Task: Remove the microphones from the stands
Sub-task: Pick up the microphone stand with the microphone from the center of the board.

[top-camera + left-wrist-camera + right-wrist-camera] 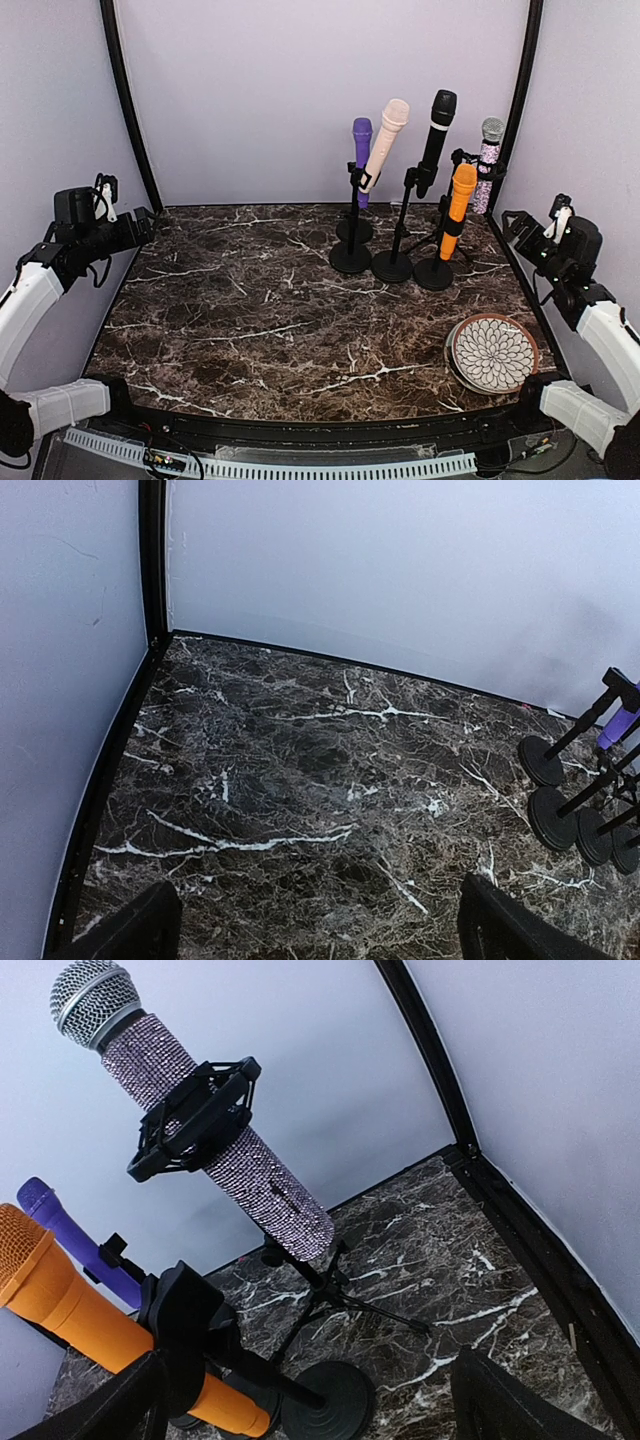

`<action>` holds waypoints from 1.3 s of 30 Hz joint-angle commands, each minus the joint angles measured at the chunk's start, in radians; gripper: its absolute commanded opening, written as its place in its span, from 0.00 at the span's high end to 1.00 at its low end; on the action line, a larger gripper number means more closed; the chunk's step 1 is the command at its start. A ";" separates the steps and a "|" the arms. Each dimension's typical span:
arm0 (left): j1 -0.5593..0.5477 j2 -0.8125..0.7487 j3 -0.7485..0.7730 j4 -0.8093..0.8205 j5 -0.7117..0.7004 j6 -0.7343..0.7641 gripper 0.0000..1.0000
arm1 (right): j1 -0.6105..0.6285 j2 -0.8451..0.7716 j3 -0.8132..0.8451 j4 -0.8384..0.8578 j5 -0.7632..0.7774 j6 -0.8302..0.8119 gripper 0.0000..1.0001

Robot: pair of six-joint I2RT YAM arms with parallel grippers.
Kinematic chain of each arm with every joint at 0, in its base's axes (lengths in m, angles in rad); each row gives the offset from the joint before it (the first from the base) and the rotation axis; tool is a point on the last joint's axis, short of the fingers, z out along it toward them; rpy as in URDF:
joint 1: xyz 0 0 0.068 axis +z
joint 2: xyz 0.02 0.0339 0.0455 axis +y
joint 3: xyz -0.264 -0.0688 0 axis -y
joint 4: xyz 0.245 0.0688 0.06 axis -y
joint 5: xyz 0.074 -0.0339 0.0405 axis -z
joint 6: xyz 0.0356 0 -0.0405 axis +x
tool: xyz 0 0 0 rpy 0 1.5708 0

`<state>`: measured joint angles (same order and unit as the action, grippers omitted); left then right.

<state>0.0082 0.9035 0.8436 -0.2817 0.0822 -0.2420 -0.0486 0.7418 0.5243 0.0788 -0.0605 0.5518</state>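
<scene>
- Top external: five microphones [436, 135] stood clipped in five stands [392, 266].
- One patterned plate [493, 353] lay at the near right.
- Left gripper [143, 224], right gripper [516, 226]: both gaped wide, empty.

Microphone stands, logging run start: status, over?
Left gripper open, right gripper open, both empty. Sparkly lilac microphone clipped in black stand. Orange microphone close alongside.

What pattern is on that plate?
The plate shows a white petal pattern, brown-rimmed; best in the top view.
</scene>
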 commanded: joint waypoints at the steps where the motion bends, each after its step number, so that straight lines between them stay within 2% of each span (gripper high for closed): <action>1: -0.001 -0.021 -0.004 -0.001 -0.015 -0.001 0.01 | 0.001 -0.017 0.000 0.086 -0.067 0.012 0.02; 5: -0.001 -0.028 -0.005 0.003 -0.064 -0.030 0.01 | 0.026 -0.106 -0.066 0.157 0.003 0.041 0.01; 9: -0.001 -0.030 -0.018 0.018 -0.061 -0.037 0.01 | 0.035 -0.163 -0.116 0.195 -0.002 0.038 0.02; 17: -0.001 -0.038 -0.038 0.034 -0.040 -0.012 0.01 | 0.035 -0.042 0.073 -0.053 0.028 -0.065 0.02; 20: -0.001 -0.065 -0.057 0.057 0.011 0.005 0.01 | 0.035 0.018 0.109 -0.071 0.049 -0.093 0.01; 25: -0.001 -0.084 -0.082 0.109 0.118 0.035 0.01 | 0.027 0.139 0.007 0.174 -0.075 -0.051 0.05; 27: -0.001 -0.086 -0.089 0.120 0.150 0.035 0.01 | 0.026 0.206 0.016 0.243 -0.166 -0.040 0.10; 30: -0.001 -0.087 -0.098 0.138 0.214 0.033 0.01 | 0.041 0.269 0.001 0.411 -0.337 -0.055 0.07; 35: -0.001 -0.077 -0.099 0.153 0.262 0.033 0.01 | 0.142 0.317 -0.002 0.429 -0.338 -0.136 0.05; 39: -0.001 -0.079 -0.101 0.153 0.262 0.035 0.01 | 0.190 0.280 -0.047 0.447 -0.275 -0.154 0.05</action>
<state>0.0082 0.8322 0.7517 -0.1608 0.3058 -0.2207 0.1059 1.0569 0.5171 0.4297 -0.3485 0.4412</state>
